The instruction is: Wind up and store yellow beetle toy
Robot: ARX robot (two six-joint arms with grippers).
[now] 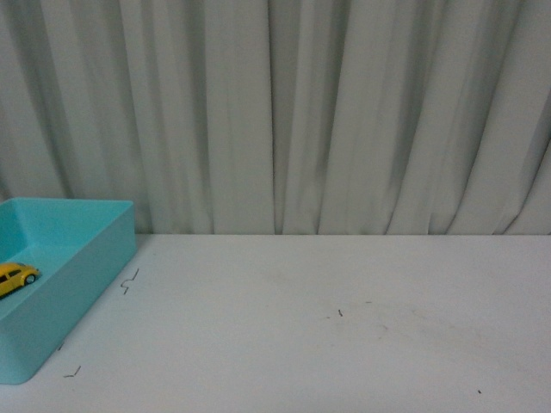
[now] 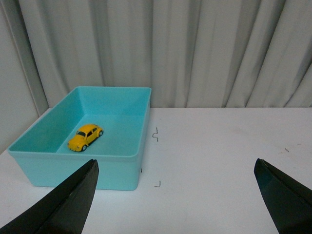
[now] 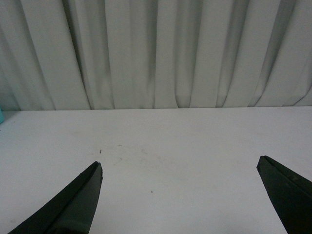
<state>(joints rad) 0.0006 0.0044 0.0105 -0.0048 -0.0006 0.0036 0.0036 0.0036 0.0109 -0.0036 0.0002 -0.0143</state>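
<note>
Yellow beetle toy is seen resting on its wheels on the floor of the teal bin, so storage is judged complete. The left gripper is held spread wide, clear of the bin, with nothing grasped. The right gripper is likewise held wide and empty over the white table.

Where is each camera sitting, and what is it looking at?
Front view: on the robot's body, facing the table and curtain; no arm shows.
Left wrist view: on the left arm, facing the teal box holding the yellow beetle toy; left gripper open.
Right wrist view: facing bare table; right gripper open.
Front and left wrist views share box and toy.
</note>
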